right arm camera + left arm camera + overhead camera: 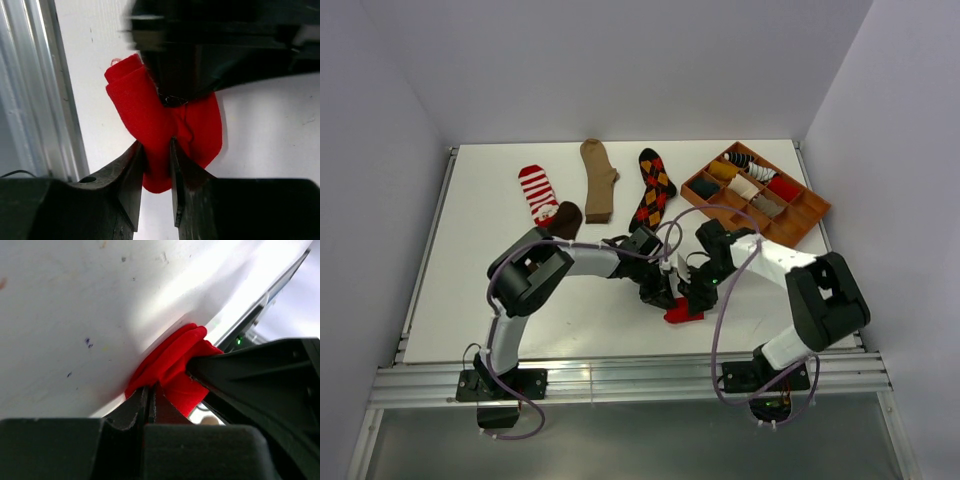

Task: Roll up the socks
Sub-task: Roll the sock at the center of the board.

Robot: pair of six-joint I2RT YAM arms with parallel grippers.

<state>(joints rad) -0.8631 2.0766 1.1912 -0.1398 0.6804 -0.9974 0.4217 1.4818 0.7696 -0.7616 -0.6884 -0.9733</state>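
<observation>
Gripper L [150,396] & gripper R [156,150], both tight on red sock [145,110], nr table [470,300] front edge.

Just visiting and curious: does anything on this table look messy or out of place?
Slightly. The red sock is a crumpled wad near the table's front edge, pinched by the left gripper and right gripper. Farther back, the red-white striped sock has a dark brown near end.

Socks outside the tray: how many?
4: striped sock, dark brown at its near end, tan sock and argyle sock at the back; red sock pinched by the left gripper and right gripper near the front. Others may be hidden.
</observation>
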